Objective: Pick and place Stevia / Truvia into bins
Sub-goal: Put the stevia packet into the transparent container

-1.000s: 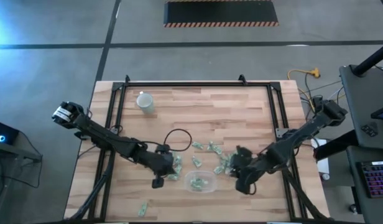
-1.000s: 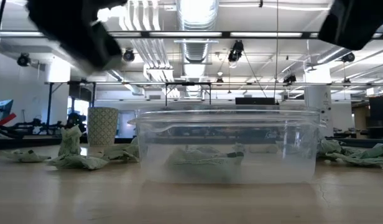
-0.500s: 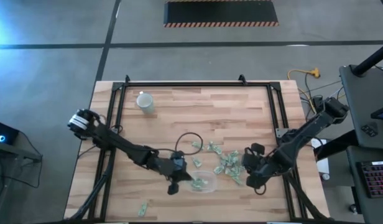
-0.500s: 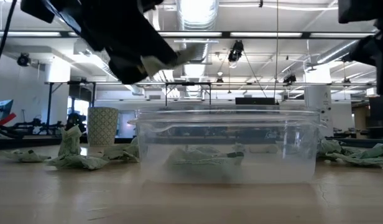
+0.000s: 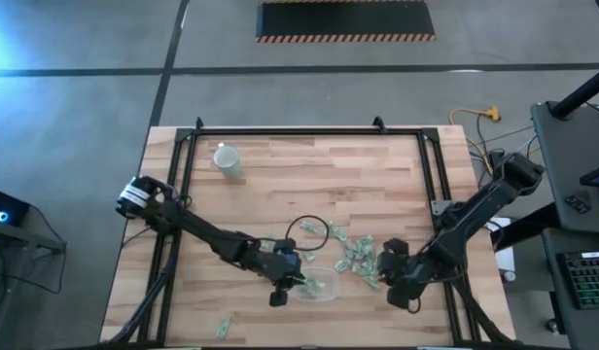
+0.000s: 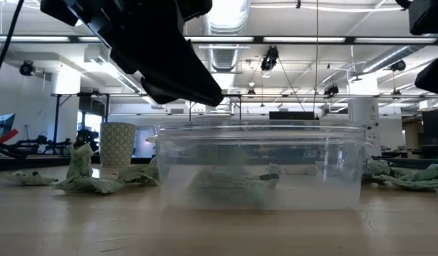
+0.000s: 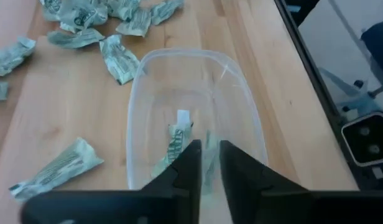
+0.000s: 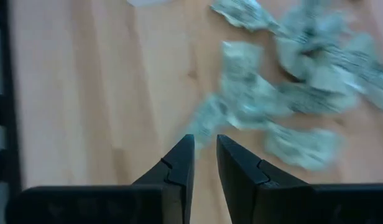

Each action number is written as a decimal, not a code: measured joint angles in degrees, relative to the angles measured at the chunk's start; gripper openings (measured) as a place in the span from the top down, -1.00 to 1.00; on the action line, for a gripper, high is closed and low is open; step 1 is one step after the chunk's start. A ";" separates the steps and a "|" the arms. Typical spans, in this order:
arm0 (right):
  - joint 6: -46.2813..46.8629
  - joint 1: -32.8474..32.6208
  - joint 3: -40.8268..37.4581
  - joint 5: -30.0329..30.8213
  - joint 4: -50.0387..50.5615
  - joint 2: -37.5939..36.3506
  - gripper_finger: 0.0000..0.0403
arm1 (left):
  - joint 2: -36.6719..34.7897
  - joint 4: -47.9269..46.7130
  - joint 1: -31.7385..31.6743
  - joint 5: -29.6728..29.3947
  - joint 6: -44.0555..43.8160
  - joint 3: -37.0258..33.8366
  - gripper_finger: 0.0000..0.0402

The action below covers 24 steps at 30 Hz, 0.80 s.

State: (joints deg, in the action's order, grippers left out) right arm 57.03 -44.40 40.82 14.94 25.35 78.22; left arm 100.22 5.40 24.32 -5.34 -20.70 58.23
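Sachets lie in the bin directly under the left pincer, nearly closed, seemingly empty; right pincer, slightly open, faces loose sachets.

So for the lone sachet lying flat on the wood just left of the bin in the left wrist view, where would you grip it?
That sachet lies flat and crumpled on the table, apart from the bin. I would come straight down from above and pinch across its narrow width near the middle, where a raised crease probably gives the fingers purchase.
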 joint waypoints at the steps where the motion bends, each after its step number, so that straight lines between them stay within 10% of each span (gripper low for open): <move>1: 0.12 0.00 -0.56 0.03 -1.92 0.44 0.65 | -0.41 -0.56 0.01 -0.23 0.23 0.10 0.71; 24: 16.32 -0.13 3.13 -3.89 -3.23 15.97 0.39 | -19.68 -28.17 -0.24 -1.20 -5.54 -0.30 0.45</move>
State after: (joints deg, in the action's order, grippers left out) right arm 73.34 -44.53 43.95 11.05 22.11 94.19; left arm 80.54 -22.76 24.08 -6.55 -26.24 57.93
